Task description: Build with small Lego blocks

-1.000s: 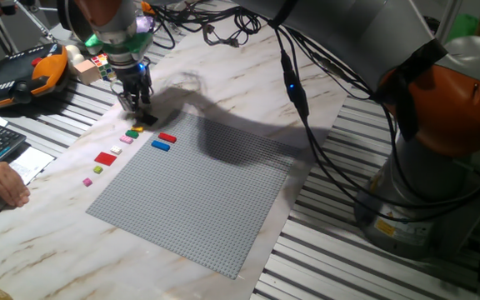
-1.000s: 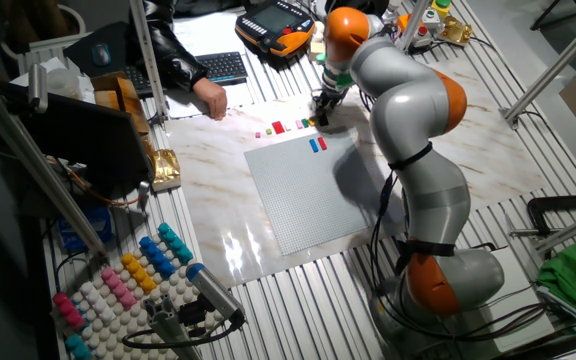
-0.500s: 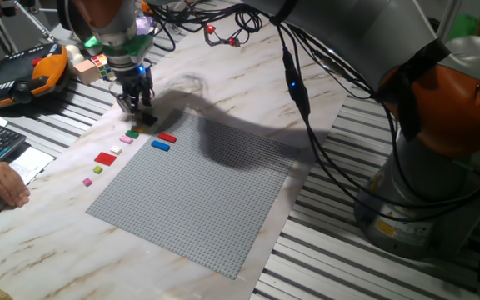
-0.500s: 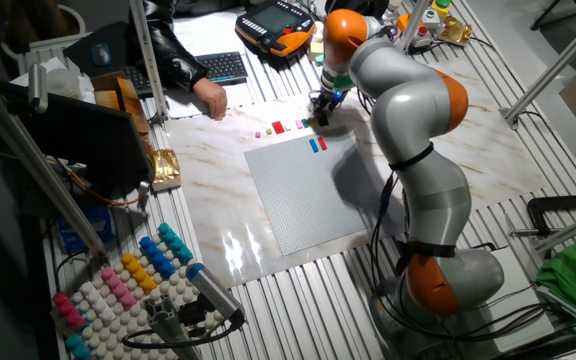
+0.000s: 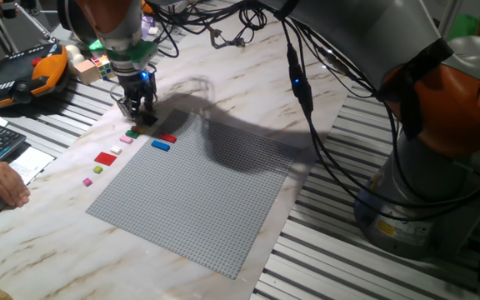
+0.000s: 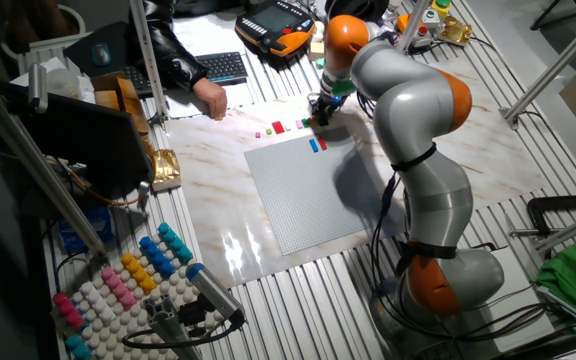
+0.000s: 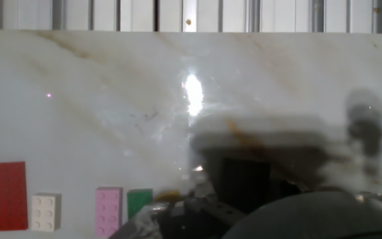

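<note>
The jaws (image 5: 140,115) hang low over the loose blocks by the grey baseplate (image 5: 198,196) corner (open or closed, I can't tell). Only a red block (image 5: 167,138) and blue block (image 5: 161,146) sit on it; the rest wait on the worktop (image 5: 223,75), so building has barely begun.

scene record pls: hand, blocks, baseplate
hand: low over the table beside the baseplate's corner; open or shut unclear
on baseplate: red block, blue block
off baseplate, in a row: big red block, white block, pink block, green block
baseplate: grey, flat on the marble table
</note>
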Controlling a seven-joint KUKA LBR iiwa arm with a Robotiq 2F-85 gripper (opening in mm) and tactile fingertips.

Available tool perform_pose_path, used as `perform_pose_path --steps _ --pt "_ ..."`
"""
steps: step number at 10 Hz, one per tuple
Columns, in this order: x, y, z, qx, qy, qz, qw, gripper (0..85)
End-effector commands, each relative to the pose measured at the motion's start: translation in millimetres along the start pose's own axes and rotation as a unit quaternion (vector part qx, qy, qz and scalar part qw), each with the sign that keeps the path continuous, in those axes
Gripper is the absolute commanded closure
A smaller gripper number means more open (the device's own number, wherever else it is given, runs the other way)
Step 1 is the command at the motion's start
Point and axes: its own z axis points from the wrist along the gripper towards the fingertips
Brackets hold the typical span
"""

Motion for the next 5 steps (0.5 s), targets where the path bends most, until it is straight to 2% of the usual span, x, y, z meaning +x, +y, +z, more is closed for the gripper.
perform_pose_path --steps 1,5 --pt "1.7 0.3 1.5 0.001 -0.003 0.002 1.0 30.0" --pt "3.5 1.8 3.8 0.003 -0.005 0.002 1.0 29.3"
